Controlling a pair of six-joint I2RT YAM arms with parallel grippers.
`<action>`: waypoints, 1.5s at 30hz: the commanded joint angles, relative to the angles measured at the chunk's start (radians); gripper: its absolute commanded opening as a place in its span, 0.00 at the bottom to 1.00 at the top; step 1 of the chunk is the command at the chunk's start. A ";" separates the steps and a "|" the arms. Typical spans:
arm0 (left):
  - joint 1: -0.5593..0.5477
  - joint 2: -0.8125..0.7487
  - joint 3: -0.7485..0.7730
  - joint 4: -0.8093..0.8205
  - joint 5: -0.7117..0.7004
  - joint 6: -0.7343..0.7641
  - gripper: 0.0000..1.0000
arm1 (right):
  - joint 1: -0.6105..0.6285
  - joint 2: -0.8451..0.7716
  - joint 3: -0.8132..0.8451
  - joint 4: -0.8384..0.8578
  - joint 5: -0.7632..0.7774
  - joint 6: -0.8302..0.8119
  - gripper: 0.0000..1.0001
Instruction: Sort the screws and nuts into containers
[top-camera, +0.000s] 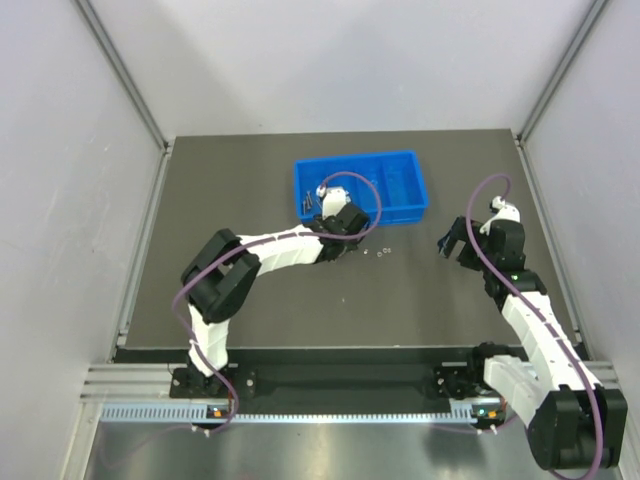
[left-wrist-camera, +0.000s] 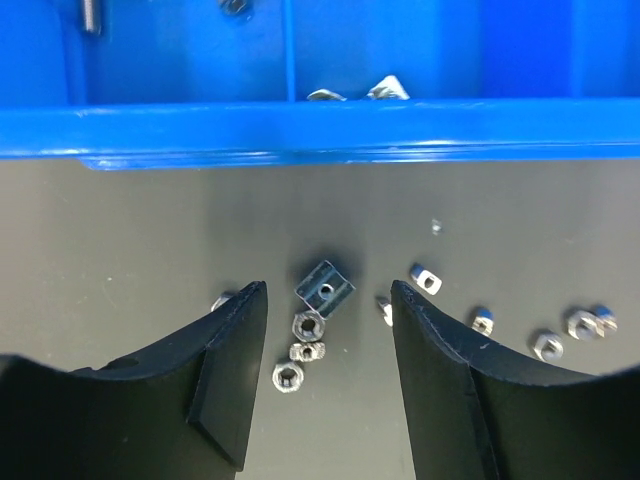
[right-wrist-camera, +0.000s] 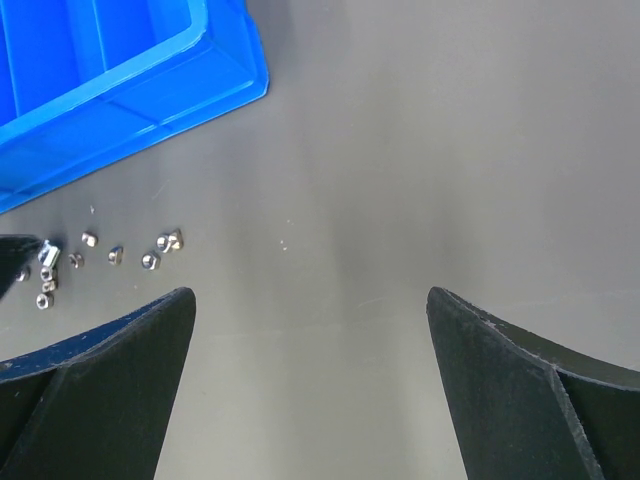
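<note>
The blue tray (top-camera: 400, 188) stands at the back middle of the dark mat; its near wall (left-wrist-camera: 320, 130) fills the top of the left wrist view. Several silvery nuts (left-wrist-camera: 308, 325) lie loose on the mat in front of it, with a square nut (left-wrist-camera: 325, 288) among them and more to the right (left-wrist-camera: 545, 345). My left gripper (left-wrist-camera: 328, 287) is open and empty, low over this cluster, a finger on either side. A screw (left-wrist-camera: 90, 15) and small metal pieces (left-wrist-camera: 385, 90) lie in the tray. My right gripper (right-wrist-camera: 308, 292) is open and empty, right of the nuts (right-wrist-camera: 150, 260).
The tray's corner (right-wrist-camera: 230, 80) shows at the upper left of the right wrist view. Grey walls with metal posts (top-camera: 125, 85) enclose the mat on three sides. The arm bases sit on a rail (top-camera: 330, 385) at the near edge.
</note>
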 joint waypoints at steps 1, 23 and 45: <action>-0.009 0.019 0.047 -0.012 -0.065 -0.052 0.58 | 0.006 -0.023 0.007 0.018 0.000 -0.004 1.00; -0.031 0.117 0.056 -0.072 -0.120 -0.142 0.39 | 0.006 0.000 0.009 0.019 0.003 -0.002 1.00; -0.023 -0.119 0.102 0.067 -0.054 0.214 0.22 | 0.005 -0.006 0.013 0.018 0.007 -0.002 1.00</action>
